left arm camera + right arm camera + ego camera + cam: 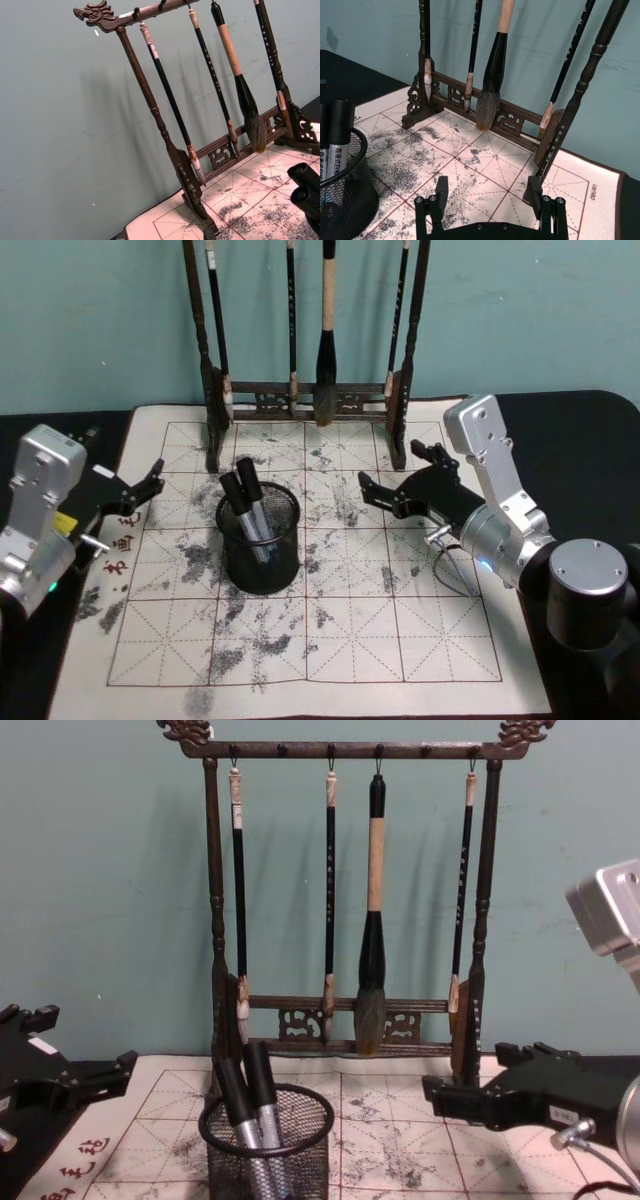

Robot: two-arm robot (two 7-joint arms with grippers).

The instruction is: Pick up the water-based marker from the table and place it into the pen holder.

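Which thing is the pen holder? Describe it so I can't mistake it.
Start at the tall wooden brush rack at the back of the ink-stained gridded mat. In front of its left post, nearer the robot, stands the pen holder: a short black wire-mesh cup with a solid round rim. Unlike the rack with its hanging brushes, it holds two markers leaning inside it.

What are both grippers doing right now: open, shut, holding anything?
Left gripper: open, holding nothing, left of the black wire-mesh pen holder.
Right gripper: open, holding nothing, right of the pen holder.
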